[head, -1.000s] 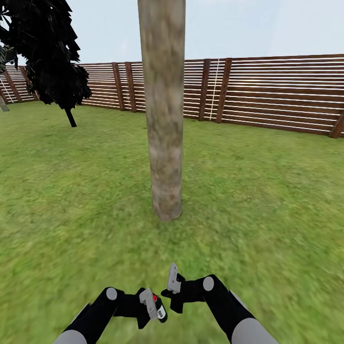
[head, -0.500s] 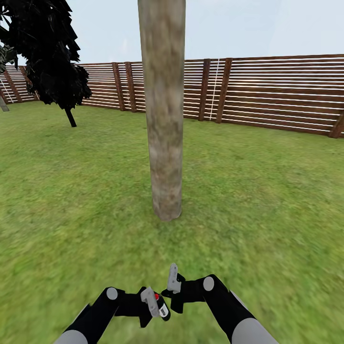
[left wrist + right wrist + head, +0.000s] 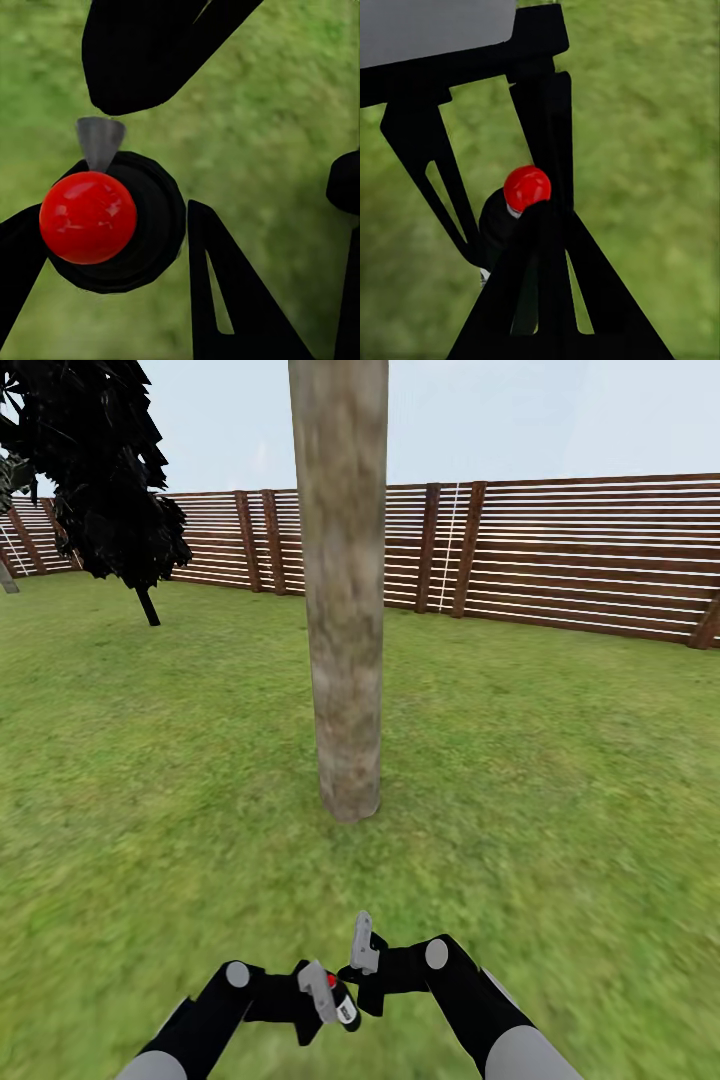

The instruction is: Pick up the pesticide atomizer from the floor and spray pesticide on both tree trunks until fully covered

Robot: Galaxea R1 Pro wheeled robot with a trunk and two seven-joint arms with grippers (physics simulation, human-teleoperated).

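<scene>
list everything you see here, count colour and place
trunk: 1, mottled grey-brown, centre, rising from the grass
dark tree: 1, black leaves, thin stem, far left by the fence
fence: 1, brown slats, across the back
grass: green, all the ground
atomizer: 1, dark with a red cap, in the left gripper
left gripper: 1, black, bottom centre, shut on the atomizer
right gripper: 1, black, beside it, holding nothing
</scene>
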